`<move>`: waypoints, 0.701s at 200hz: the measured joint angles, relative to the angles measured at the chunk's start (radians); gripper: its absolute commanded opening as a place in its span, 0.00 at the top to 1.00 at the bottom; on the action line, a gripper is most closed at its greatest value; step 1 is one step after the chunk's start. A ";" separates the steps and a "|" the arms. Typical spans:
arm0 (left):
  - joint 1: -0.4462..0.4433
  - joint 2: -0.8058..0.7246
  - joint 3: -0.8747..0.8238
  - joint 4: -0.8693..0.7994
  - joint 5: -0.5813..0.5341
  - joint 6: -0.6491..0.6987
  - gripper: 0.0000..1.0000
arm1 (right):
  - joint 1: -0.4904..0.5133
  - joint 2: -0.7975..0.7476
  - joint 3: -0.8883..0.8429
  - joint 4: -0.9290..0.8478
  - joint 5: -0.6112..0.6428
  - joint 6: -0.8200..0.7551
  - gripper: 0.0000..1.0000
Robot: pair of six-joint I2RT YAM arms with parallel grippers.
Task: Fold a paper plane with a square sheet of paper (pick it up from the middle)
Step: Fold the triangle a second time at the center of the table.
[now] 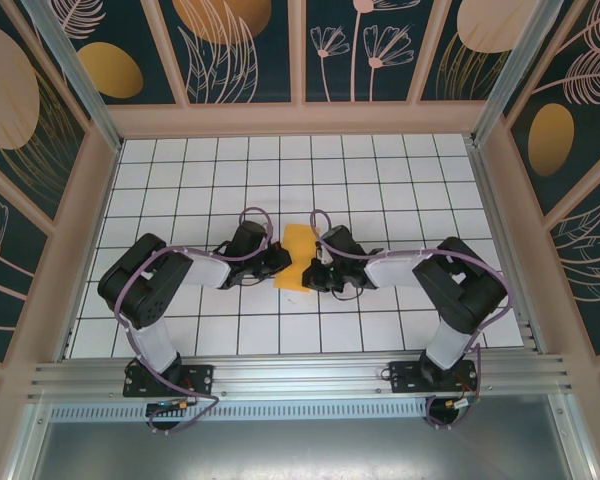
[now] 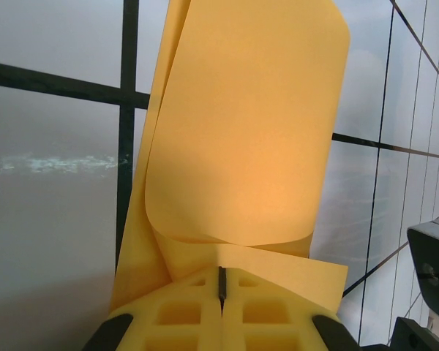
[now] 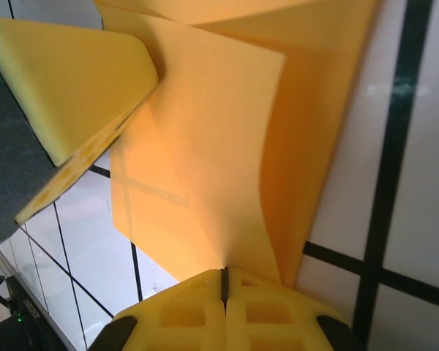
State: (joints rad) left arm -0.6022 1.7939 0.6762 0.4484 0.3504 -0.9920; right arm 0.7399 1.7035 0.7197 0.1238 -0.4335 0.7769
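Square sheet of paper (image 1: 298, 257) is curling, partly folded over itself, at the middle of the gridded tabletop (image 1: 380, 180) between both arms | left claw (image 2: 222, 281) is pinching one edge, fingers pressed together | right claw (image 3: 224, 281) is pinching the opposite edge, fingers pressed together

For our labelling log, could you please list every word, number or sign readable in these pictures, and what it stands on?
None can be read.
The paper is blank.
The wall panels bear plant patterns, no letters.
Parts at the arm bases are too small to tell.
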 measured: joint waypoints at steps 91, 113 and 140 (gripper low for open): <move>0.000 0.000 0.004 -0.008 0.001 0.004 0.98 | -0.006 -0.081 -0.094 0.003 -0.016 0.018 0.96; 0.000 0.000 0.005 -0.008 0.001 0.004 0.98 | -0.005 -0.102 -0.093 -0.041 -0.013 0.015 0.96; 0.000 0.000 0.005 -0.008 0.001 0.004 0.98 | 0.006 -0.132 -0.051 -0.102 -0.008 0.008 0.95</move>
State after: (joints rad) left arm -0.6025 1.7939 0.6807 0.4400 0.3511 -0.9878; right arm 0.7464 1.5711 0.6685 0.0219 -0.4416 0.7849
